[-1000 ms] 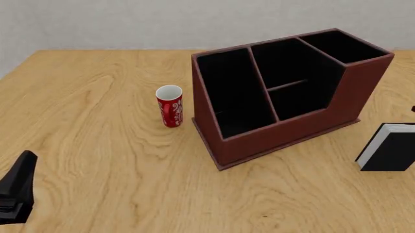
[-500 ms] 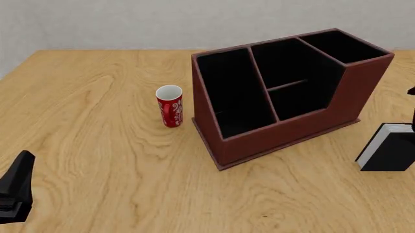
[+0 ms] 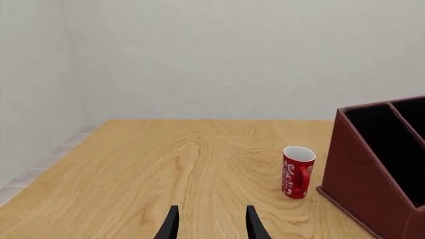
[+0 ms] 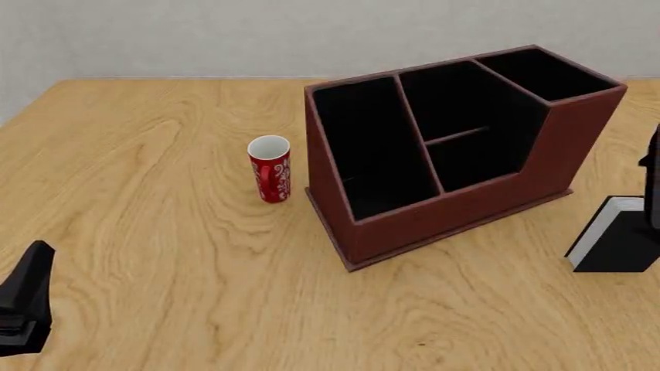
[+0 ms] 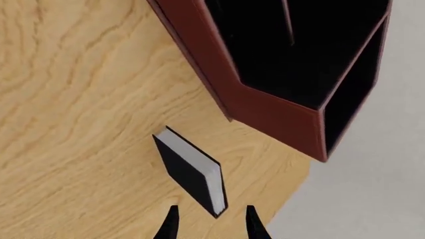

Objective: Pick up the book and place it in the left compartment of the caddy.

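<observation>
The black book point(image 4: 619, 243) with white page edges stands on the table right of the caddy point(image 4: 454, 209), near the front view's right edge. The right wrist view shows the book point(image 5: 189, 172) just ahead of my open right gripper point(image 5: 211, 226), with nothing between the fingers. Only a dark sliver of that arm point(image 4: 653, 182) shows above the book in the front view. The left compartment point(image 4: 376, 147) is the long black slot at the caddy's left end. My left gripper point(image 3: 211, 229) is open and holds nothing, low at the near left point(image 4: 26, 309).
A red-and-white patterned cup point(image 4: 269, 168) stands just left of the caddy, also seen as the cup point(image 3: 297, 172) in the left wrist view. The caddy's smaller slots point(image 4: 474, 116) lie to the right of the left compartment. The table's right edge is close to the book.
The right arm has come into the front view at the right edge, lowering toward the book. The left gripper has stayed in about the same place. Book, cup and caddy have not moved.
</observation>
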